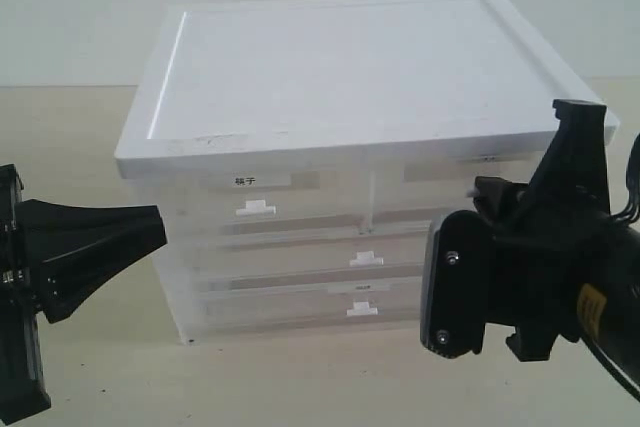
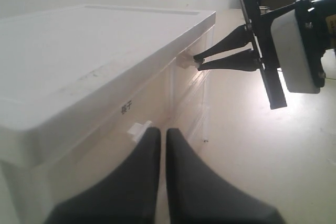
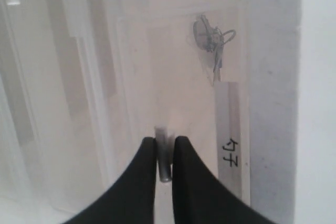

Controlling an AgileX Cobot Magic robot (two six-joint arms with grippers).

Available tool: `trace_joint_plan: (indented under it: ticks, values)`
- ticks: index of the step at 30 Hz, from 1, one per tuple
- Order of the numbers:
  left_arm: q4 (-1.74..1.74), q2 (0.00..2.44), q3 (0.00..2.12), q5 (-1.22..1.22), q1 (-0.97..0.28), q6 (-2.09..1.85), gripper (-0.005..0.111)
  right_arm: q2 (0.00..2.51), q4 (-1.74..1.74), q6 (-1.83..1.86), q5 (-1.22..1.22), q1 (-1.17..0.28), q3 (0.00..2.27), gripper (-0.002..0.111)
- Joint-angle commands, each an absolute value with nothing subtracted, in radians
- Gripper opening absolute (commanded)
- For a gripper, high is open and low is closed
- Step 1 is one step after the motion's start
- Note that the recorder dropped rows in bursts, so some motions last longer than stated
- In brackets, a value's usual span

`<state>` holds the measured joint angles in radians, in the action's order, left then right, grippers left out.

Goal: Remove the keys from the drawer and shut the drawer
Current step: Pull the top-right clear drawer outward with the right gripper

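**In the top right drawer: keys inside, my right hand on the tab**

Inside the drawer (image 3: 173, 77) the keys (image 3: 210, 38) lie behind the clear plastic front. I see them through it as a small grey bunch on a ring, with one round darker head. They lie beyond my fingertips, not touching them, and near a white label strip (image 3: 231, 156) with dark marks on it.

The drawer is the half-width one at the top right of the cabinet (image 1: 300, 77), under the white lid. In the exterior view its front appears level with the drawer beside it.

My right hand (image 3: 165, 145) is clenched on the small pull tab (image 3: 165, 174) of this drawer. The tab sits pinched between the two black fingers. The left wrist view shows the same from the side: the right hand (image 2: 198, 62) has its tips at the tab, just under the edge of the lid.

My left hand (image 2: 160, 132) is closed too, with only a thin slit between the fingers, and it grasps nothing. It hangs in front of the cabinet on its left side, near the other half-width drawer (image 1: 250, 202), which has a bold dark label. It does not touch that drawer.

Below are two full-width drawers (image 1: 300, 277) with white tabs. The cabinet stands on the pale counter (image 1: 300, 377).
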<state>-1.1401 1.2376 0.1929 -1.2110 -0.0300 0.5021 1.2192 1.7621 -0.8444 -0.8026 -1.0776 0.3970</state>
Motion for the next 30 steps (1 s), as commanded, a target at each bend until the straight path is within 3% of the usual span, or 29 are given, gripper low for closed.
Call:
trace_joint_plan:
  ticks: [1, 8, 30]
  values:
    - [-1.142, 1.241, 0.193, -1.221, -0.035, 0.508, 0.005, 1.219, 1.630, -0.784, -0.814, -1.092, 0.395, 0.000]
    - [-1.142, 1.241, 0.193, -1.221, -0.035, 0.508, 0.005, 1.219, 1.525, -0.771, -0.982, -1.284, 0.395, 0.000]
    - [-1.142, 1.241, 0.193, -1.221, -0.035, 0.508, 0.005, 1.219, 1.277, -0.765, -1.214, -1.644, 0.395, 0.000]
